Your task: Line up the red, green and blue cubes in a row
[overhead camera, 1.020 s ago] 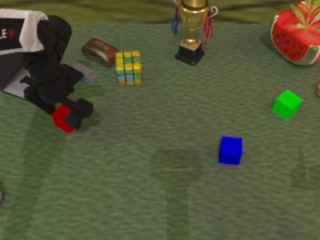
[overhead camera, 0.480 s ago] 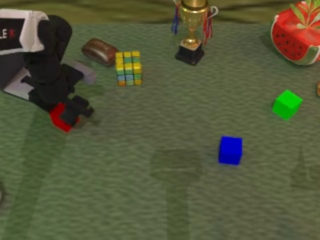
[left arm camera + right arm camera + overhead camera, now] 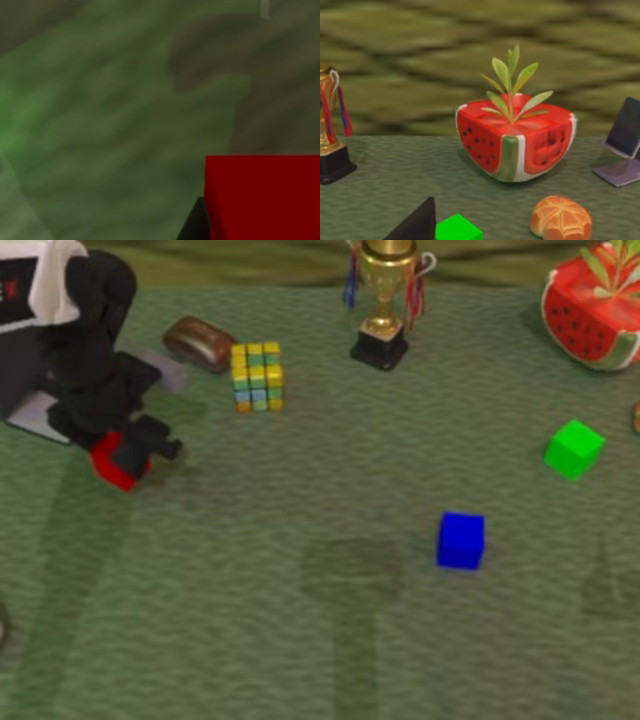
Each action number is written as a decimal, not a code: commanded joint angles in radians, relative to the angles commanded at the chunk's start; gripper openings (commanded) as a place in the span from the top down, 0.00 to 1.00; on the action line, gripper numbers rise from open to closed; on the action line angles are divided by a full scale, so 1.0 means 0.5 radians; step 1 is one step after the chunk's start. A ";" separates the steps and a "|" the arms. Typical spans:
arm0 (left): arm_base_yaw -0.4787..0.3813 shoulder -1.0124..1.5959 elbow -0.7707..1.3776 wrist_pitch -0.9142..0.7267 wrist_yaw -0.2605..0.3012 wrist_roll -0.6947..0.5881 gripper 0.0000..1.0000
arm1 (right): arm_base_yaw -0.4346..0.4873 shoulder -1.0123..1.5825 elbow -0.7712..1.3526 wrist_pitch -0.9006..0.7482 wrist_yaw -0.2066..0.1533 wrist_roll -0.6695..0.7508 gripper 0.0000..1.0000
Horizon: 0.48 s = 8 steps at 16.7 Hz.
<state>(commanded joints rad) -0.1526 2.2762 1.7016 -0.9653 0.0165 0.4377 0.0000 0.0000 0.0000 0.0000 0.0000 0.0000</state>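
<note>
Light: soft, even, fairly dim across the green textured tabletop (image 3: 300, 640).
Shadows: faint dark arm-shaped patches on the tabletop.
Glare: small highlights on the shiny gold trophy cup (image 3: 384, 300).

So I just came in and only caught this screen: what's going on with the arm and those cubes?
The left gripper is closed on the red cube at the table's left side, near the puzzle cube. The blue cube sits alone right of centre, and the green cube lies farther right, so no row exists yet. The right arm is out of the top view; its wrist camera faces the watermelon planter.
</note>
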 joint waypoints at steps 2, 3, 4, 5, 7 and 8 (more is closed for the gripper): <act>0.009 -0.049 0.089 -0.161 -0.001 0.001 1.00 | 0.000 0.000 0.000 0.000 0.000 0.000 0.00; 0.012 -0.073 0.131 -0.231 -0.001 0.004 1.00 | 0.000 0.000 0.000 0.000 0.000 0.000 0.00; 0.014 -0.096 0.164 -0.280 -0.001 0.005 1.00 | 0.000 0.000 0.000 0.000 0.000 0.000 0.00; 0.015 -0.114 0.184 -0.309 -0.001 0.006 1.00 | 0.000 0.000 0.000 0.000 0.000 0.000 0.00; 0.015 -0.120 0.190 -0.317 -0.001 0.006 1.00 | 0.000 0.000 0.000 0.000 0.000 0.000 0.00; 0.015 -0.120 0.190 -0.317 -0.001 0.006 1.00 | 0.000 0.000 0.000 0.000 0.000 0.000 0.00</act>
<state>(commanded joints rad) -0.1449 2.2164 1.7965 -1.1236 0.0160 0.4407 0.0000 0.0000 0.0000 0.0000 0.0000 0.0000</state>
